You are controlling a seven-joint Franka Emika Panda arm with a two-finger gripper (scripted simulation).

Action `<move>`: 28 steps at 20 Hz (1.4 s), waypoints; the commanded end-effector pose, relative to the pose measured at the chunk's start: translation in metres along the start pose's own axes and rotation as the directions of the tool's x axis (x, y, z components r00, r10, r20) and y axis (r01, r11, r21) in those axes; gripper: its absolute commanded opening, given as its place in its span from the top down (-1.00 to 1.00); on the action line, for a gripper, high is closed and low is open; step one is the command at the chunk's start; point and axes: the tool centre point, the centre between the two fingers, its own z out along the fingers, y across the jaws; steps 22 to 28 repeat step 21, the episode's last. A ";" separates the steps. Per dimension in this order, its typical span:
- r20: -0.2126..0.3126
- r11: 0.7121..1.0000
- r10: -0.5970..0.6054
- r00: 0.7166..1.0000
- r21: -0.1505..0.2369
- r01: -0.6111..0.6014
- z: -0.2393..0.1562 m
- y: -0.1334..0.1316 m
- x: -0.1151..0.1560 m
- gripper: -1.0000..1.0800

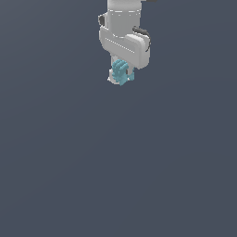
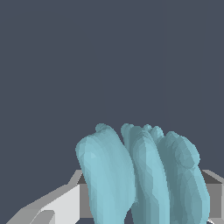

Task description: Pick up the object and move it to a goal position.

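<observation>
Smooth white gripper (image 1: 121,77) jaws clamped on the lumpy, faceted teal object (image 1: 120,71) with parallel finger-like ridges

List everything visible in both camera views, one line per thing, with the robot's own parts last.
Teal lumpy object: one, light teal with parallel finger-like ridges, held at the end effector's tip near the top of the exterior view; fills the lower part of the wrist view.
Background surface: one, plain dark grey-blue, fills the rest of both views.
Robot arm: one, white with dark trim, comes down from the exterior view's top edge.
End effector: one, white and grey, shut on the teal lumpy object; its fingers show beside the object in the wrist view.
</observation>
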 end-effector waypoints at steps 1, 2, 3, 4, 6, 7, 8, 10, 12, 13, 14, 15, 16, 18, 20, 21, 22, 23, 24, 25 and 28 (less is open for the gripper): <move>0.000 1.000 0.000 1.000 -0.001 0.000 -0.025 0.002 -0.010 1.00; 0.000 1.000 0.000 1.000 -0.001 0.000 -0.034 0.002 -0.013 1.00; 0.001 1.000 -0.001 1.000 -0.001 0.001 -0.043 0.003 -0.016 1.00; 0.001 1.000 -0.001 1.000 -0.001 0.001 -0.051 0.003 -0.020 1.00; 0.001 1.000 -0.001 1.000 -0.001 0.001 -0.066 0.003 -0.025 1.00; 0.001 1.000 -0.001 1.000 -0.001 0.001 -0.073 0.004 -0.027 1.00; 0.002 1.000 -0.002 1.000 0.000 0.002 -0.079 0.004 -0.029 1.00; 0.002 1.000 -0.002 1.000 0.000 0.002 -0.090 0.004 -0.033 1.00; 0.002 1.000 -0.002 1.000 0.000 0.002 -0.099 0.004 -0.036 1.00; 0.002 1.000 -0.002 1.000 0.000 0.002 -0.103 0.004 -0.038 1.00; 0.003 1.000 -0.003 1.000 0.000 0.003 -0.106 0.003 -0.039 1.00; 0.003 1.000 -0.003 1.000 0.000 0.003 -0.109 0.003 -0.040 1.00; 0.003 1.000 -0.003 1.000 0.000 0.003 -0.111 0.003 -0.040 1.00; 0.003 1.000 -0.003 1.000 0.000 0.003 -0.114 0.003 -0.041 1.00; 0.003 1.000 -0.003 1.000 0.000 0.003 -0.115 0.002 -0.041 1.00; 0.003 1.000 -0.003 1.000 0.000 0.003 -0.115 0.002 -0.041 1.00; 0.003 1.000 -0.003 1.000 0.000 0.003 -0.115 0.002 -0.041 1.00; 0.003 1.000 -0.003 1.000 0.000 0.003 -0.115 0.002 -0.041 1.00; 0.003 1.000 -0.003 1.000 0.000 0.003 -0.115 0.002 -0.041 1.00; 0.003 1.000 -0.003 1.000 0.000 0.003 -0.115 0.002 -0.041 1.00; 0.003 1.000 -0.003 1.000 0.000 0.003 -0.115 0.002 -0.041 1.00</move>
